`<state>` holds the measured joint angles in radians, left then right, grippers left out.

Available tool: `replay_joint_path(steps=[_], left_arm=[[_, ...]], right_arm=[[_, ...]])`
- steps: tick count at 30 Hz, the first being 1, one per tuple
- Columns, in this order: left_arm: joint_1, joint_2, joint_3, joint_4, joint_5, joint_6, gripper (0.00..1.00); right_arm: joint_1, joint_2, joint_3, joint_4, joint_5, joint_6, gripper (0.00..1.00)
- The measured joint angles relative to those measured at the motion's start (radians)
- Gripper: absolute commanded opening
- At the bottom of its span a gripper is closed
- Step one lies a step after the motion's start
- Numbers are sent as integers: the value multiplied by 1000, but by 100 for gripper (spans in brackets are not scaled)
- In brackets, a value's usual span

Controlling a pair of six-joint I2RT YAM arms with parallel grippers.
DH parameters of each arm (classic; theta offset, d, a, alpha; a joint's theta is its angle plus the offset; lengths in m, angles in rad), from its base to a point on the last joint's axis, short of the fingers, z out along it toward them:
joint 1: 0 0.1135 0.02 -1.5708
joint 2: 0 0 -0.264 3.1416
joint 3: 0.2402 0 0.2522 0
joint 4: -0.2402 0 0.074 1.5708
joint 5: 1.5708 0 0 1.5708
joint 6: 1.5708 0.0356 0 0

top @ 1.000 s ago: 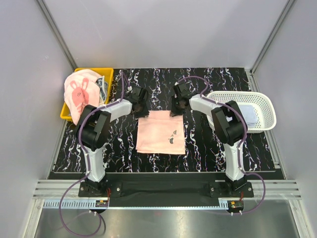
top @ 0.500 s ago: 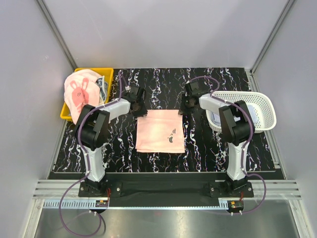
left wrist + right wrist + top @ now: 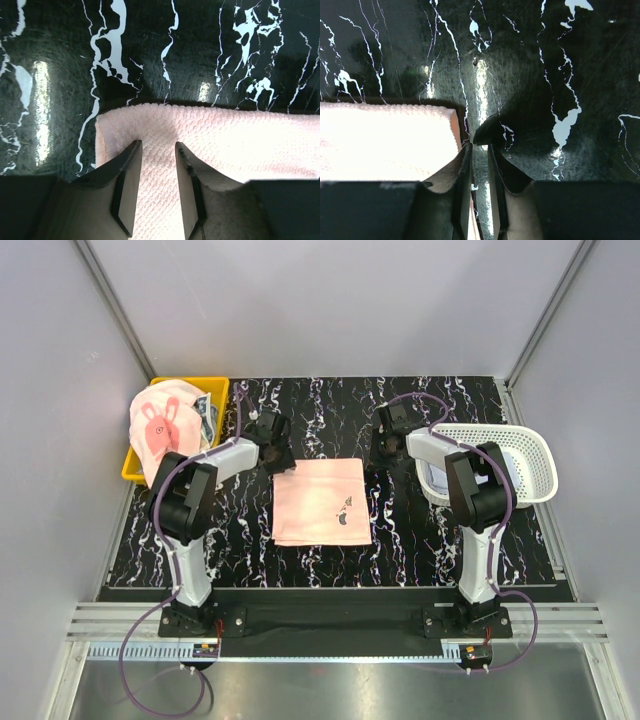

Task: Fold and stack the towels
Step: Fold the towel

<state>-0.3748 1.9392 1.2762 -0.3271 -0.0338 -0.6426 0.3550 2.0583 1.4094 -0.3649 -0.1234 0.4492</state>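
— What does the bench (image 3: 420, 540) look like?
— It's black and glossy, veined with white like marble. Up close, the wrist views show bright glints of light on it.
— What's standing on it?
— There's a yellow plastic bin (image 3: 215, 385) at the far left corner and a white mesh basket (image 3: 540, 455) at the right side, well apart from each other.
— And around it?
— Plain grey walls (image 3: 330, 310) on three sides, and a ribbed metal rail (image 3: 570, 622) along the near edge.

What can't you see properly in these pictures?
Top view: the rabbit towel covers whatever lies lower in the yellow bin.
Top view: the right arm hides part of the white basket.
Top view: the pink towel has a dark mark too small to read.
Left wrist: the left claw covers the towel's near part.
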Motion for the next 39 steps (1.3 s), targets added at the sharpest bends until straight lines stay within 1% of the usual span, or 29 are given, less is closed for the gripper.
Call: replay_joint_path(steps=[8, 13, 17, 22, 28, 33, 39], left_arm=[[7, -88, 0, -26, -38, 28, 42], [8, -92, 3, -50, -69, 44, 39], [8, -75, 8, -76, -121, 60, 38], [8, -13, 32, -100, -186, 86, 38], [8, 41, 62, -113, -221, 97, 38], [9, 42, 73, -118, -255, 105, 39], [10, 42, 70, -91, -250, 116, 40]], right_arm=[[0, 0, 8, -21, 8, 0, 27], [0, 0, 18, -37, 11, -1, 28], [0, 0, 41, -49, 13, -6, 28], [0, -1, 60, -52, 18, -12, 30], [1, -1, 67, -52, 17, -30, 33], [8, -1, 72, -50, 18, -47, 36], [29, -1, 93, -42, 27, -64, 39]])
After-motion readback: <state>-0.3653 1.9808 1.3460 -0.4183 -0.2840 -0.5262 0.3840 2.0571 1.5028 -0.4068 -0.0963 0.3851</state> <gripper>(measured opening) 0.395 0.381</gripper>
